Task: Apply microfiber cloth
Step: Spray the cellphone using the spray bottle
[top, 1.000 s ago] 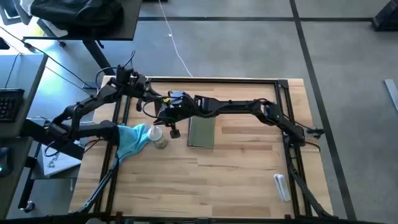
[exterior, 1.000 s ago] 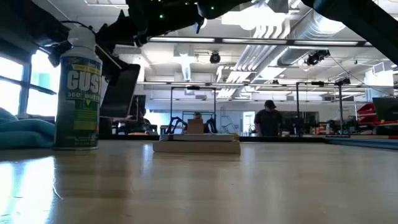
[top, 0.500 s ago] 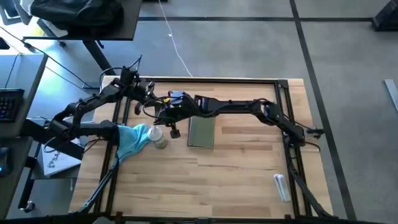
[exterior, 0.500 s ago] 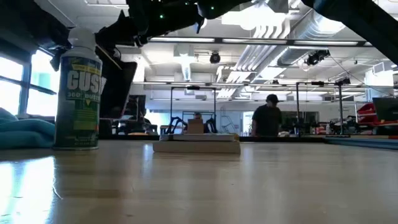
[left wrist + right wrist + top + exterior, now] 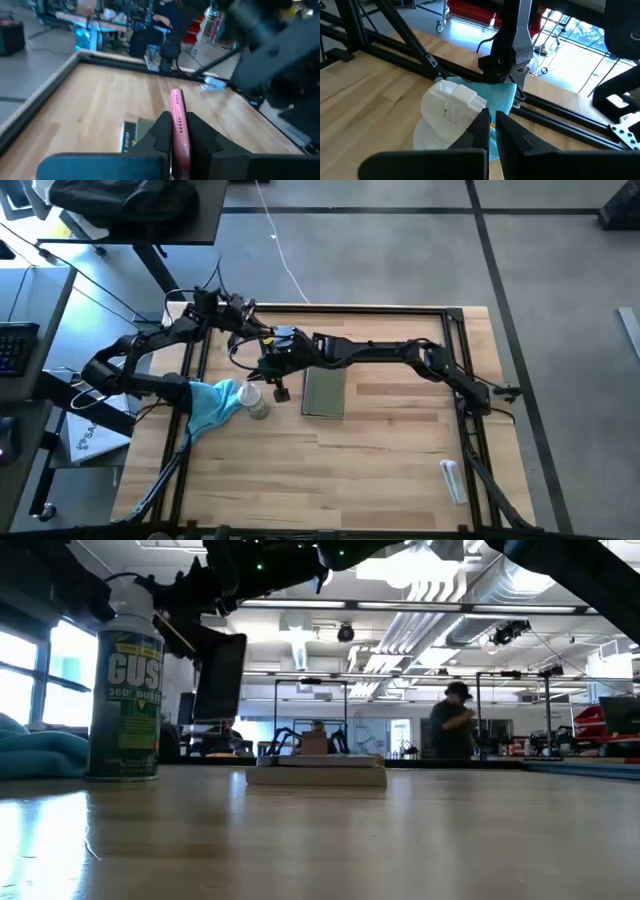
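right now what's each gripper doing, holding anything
Left gripper: shut on the pink phone, held above the table.
Right gripper: fingers nearly together, nothing visibly held, just above the white-capped can.

The high view looks steeply down at a slant on the whole table [image 5: 380, 450] from well above. The low view sits at tabletop height, close beside the can [image 5: 124, 690], facing level across the book [image 5: 316, 772] into the room. Each wrist view looks forward along its own fingers, close to the wood. High and low views share can and book.
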Available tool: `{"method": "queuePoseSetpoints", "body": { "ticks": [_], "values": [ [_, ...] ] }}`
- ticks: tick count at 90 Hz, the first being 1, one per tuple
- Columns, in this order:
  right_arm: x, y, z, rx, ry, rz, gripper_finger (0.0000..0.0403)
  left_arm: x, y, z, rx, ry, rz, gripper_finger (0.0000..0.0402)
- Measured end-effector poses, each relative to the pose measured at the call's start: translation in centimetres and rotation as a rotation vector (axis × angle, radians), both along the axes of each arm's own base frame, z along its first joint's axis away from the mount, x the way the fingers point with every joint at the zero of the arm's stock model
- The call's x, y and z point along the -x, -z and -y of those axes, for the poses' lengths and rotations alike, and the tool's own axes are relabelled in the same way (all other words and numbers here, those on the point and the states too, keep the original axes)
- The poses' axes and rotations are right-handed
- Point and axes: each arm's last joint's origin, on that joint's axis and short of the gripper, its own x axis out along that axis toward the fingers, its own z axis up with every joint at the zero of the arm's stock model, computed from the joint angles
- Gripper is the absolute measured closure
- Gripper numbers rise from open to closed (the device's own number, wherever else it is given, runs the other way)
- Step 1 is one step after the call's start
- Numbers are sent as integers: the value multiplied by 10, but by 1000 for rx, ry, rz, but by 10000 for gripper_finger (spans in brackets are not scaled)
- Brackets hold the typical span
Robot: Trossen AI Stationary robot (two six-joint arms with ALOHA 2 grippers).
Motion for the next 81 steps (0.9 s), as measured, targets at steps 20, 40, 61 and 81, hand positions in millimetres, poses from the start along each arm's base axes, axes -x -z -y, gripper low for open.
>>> {"method": "queuePoseSetpoints", "body": {
  "ticks": [20,40,61,81],
  "values": [
    [0,0,0,0,0,0,403,6,-23,0,-65,40,97,391],
    [0,0,0,-2,1,0,403,5,-46,2,-126,36,190,392],
    [0,0,0,0,0,-4,403,17,-59,-2,-94,42,187,392],
    [0,1,0,6,-3,-7,403,35,-39,-6,-5,-25,142,392]
  ]
}}
